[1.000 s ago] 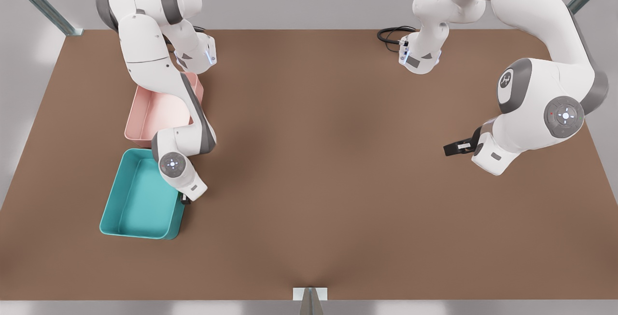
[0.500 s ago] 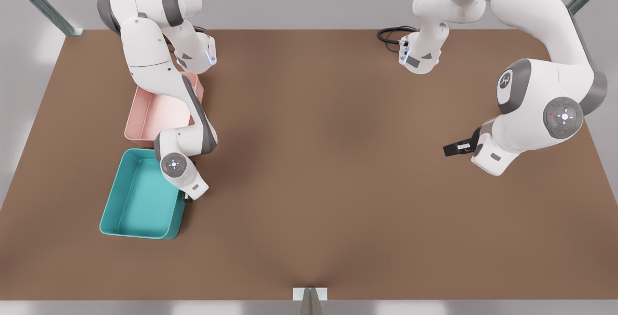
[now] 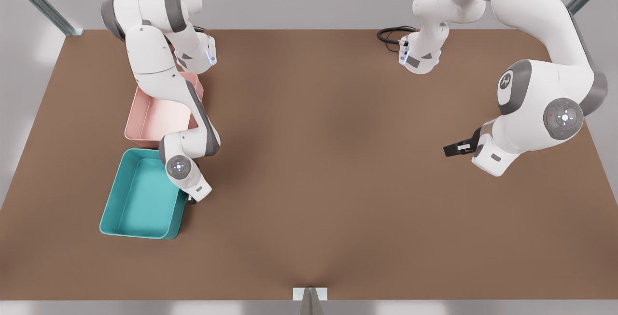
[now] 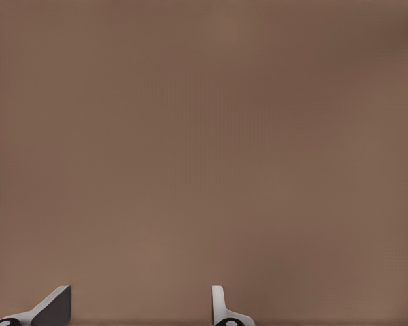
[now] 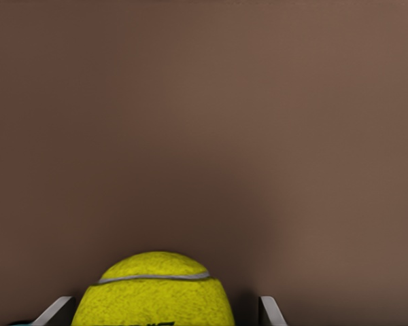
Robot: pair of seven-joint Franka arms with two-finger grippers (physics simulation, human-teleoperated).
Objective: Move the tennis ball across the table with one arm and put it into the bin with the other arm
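The tennis ball (image 5: 155,288), yellow-green with a pale seam, rests on the brown table (image 3: 328,199) between the fingers of my right gripper (image 5: 164,309). The fingers stand open, with a gap on either side of the ball. In the front view this right gripper (image 3: 190,200) points down beside the teal bin (image 3: 112,208), about midway along the side of the bin nearest the table's middle, and its wrist hides the ball. My left gripper (image 3: 455,149) waits at the front view's right. In the left wrist view the left gripper (image 4: 139,307) is open over bare tabletop.
A pink tub (image 3: 145,114) stands just behind the teal bin, partly under the right arm. Both arm bases sit at the table's far edge, with a black cable (image 3: 388,34) by the base at the front view's right.
The right arm has shifted slightly toward the table's near edge and the front view's right, beside the teal bin. The left arm has hardly moved.
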